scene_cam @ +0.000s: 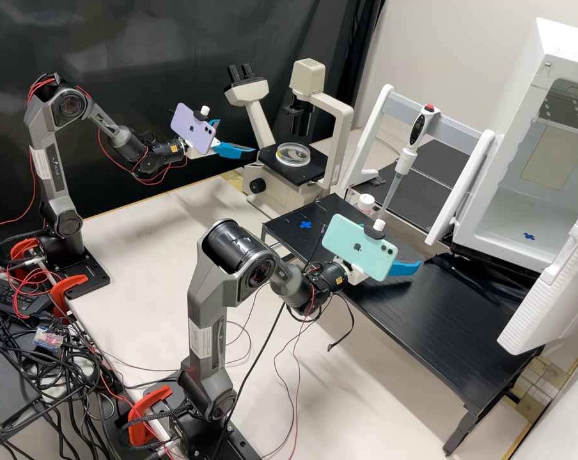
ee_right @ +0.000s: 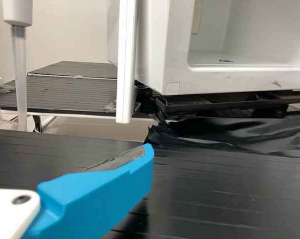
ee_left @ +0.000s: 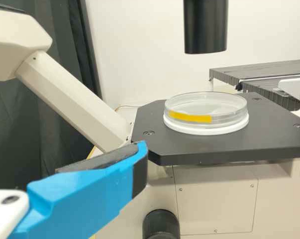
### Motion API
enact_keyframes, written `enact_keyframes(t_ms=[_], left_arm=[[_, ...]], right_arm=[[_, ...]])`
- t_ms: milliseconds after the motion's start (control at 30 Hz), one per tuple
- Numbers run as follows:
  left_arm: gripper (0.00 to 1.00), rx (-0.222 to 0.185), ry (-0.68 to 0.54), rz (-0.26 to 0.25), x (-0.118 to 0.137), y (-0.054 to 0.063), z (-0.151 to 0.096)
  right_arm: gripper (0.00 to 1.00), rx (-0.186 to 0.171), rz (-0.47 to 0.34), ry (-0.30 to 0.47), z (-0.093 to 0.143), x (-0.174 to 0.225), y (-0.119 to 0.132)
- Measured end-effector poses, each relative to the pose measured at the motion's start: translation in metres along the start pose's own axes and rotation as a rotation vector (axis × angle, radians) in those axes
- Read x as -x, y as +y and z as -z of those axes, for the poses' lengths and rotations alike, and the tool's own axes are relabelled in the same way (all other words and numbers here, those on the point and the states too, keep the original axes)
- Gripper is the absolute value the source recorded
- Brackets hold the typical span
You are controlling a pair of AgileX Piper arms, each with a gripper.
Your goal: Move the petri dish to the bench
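Clear round petri dish on the microscope's flat black stage
Left blue claw, spread, nearby; right blue claw, spread, above the black counter.

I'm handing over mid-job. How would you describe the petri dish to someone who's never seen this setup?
Find the cream microscope with twin black eyepieces. On its black stage sits the petri dish, round, clear and shallow, with a white rim at its bottom. The yellow strip on its wall sets it apart.
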Motion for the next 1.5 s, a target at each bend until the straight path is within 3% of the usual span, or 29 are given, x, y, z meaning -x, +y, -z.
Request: enact_keyframes(t_ms=[567,667,867,1000,1267,1400,1500], left_arm=[[1.00,0.000,0.000,0.000,0.000,0.000,0.000],[1.00,0.000,0.000,0.000,0.000,0.000,0.000],[1.00,0.000,0.000,0.000,0.000,0.000,0.000],[1.00,0.000,0.000,0.000,0.000,0.000,0.000],[1.00,0.000,0.000,0.000,0.000,0.000,0.000],[1.00,0.000,0.000,0.000,0.000,0.000,0.000],[1.00,0.000,0.000,0.000,0.000,0.000,0.000]], right_arm=[[1.00,0.000,-0.004,0.004,0.001,0.016,0.001],[1.00,-0.001,-0.018,0.030,0.006,0.027,0.003],[1.00,-0.006,-0.018,0.172,0.038,0.053,-0.003],[1.00,0.034,-0.005,0.278,0.068,0.067,-0.013],[1.00,0.147,0.004,0.428,0.127,0.084,-0.036],[1.00,0.188,0.001,0.493,0.159,0.085,-0.045],[1.00,0.196,0.015,0.512,0.176,0.080,-0.053]])
